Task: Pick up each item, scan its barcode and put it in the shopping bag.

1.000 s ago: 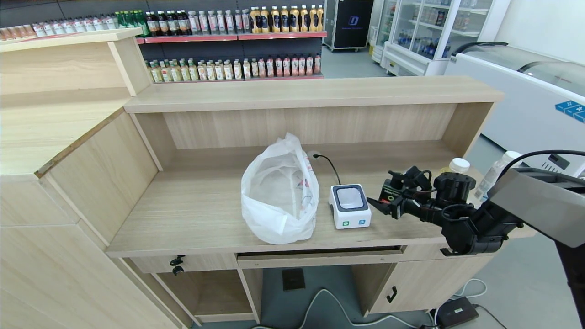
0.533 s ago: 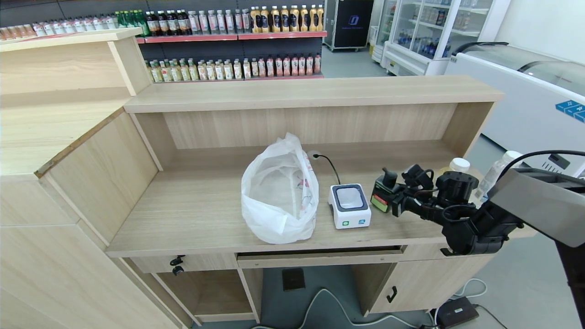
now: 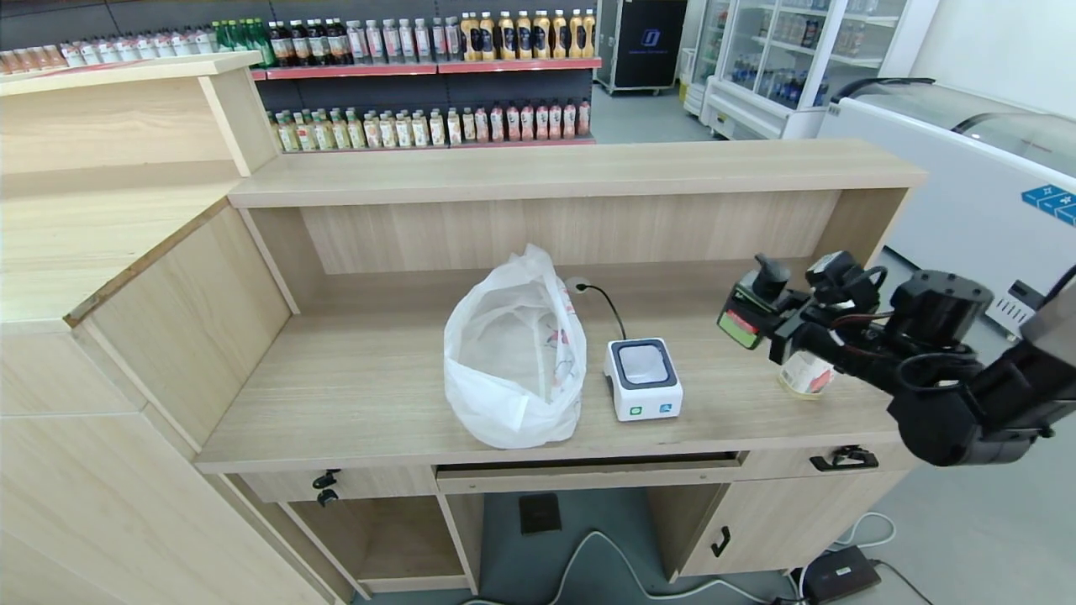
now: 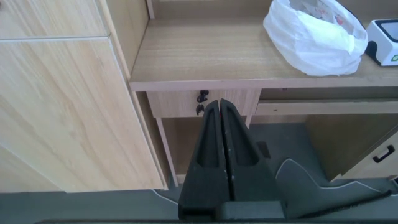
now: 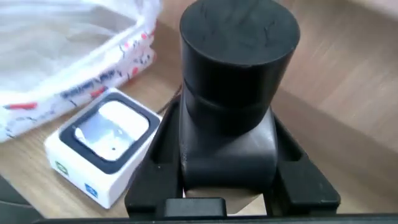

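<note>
Black-capped bottle (image 3: 743,314) gripped in right hand (image 3: 765,314), right of the scanner (image 3: 643,378)

A: Jar (image 3: 804,374) on the counter (image 3: 378,395), top half hidden behind the right arm (image 3: 941,370). Can't tell what it is.
B: Right wrist view, same story: cap of the bottle (image 5: 239,68) blocks its own label.
A: Scanner (image 4: 385,43) clipped by the frame edge in left wrist view. Bag (image 3: 514,353) contents?
B: Can't tell through the plastic.

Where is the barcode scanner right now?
In the head view, the barcode scanner sits on the counter, right of the shopping bag and left of the black-capped bottle in the right gripper.
</note>
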